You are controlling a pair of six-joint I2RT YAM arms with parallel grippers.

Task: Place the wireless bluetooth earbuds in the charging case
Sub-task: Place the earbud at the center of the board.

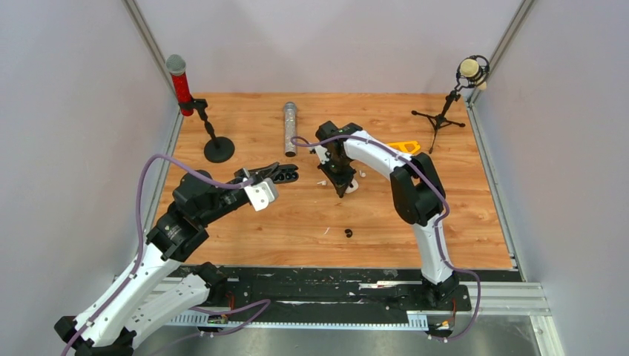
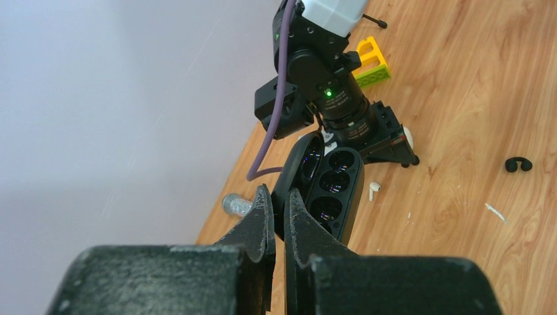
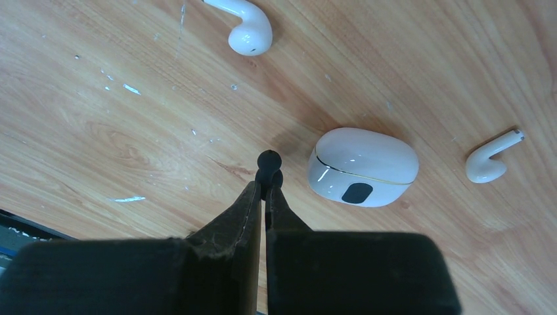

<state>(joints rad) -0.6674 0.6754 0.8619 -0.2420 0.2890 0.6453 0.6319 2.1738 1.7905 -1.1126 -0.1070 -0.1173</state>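
My left gripper (image 2: 277,193) is shut on the edge of an open black charging case (image 2: 335,190), held above the table with its empty cavities showing. In the top view this case (image 1: 285,174) is left of centre. My right gripper (image 3: 264,187) is shut on a small rounded black earbud (image 3: 268,163), just above the wood beside a closed white case (image 3: 362,167). Two white stemmed earbuds (image 3: 246,29) (image 3: 489,161) lie on either side of that white case. Another black earbud (image 1: 348,233) lies alone nearer the front.
A red-topped microphone on a round base (image 1: 219,148) stands at the back left. A silver glitter microphone (image 1: 290,127) lies behind the grippers. A yellow block (image 1: 406,147) and a small tripod microphone (image 1: 443,111) are at the back right. A thin white sliver (image 2: 494,211) lies on the wood.
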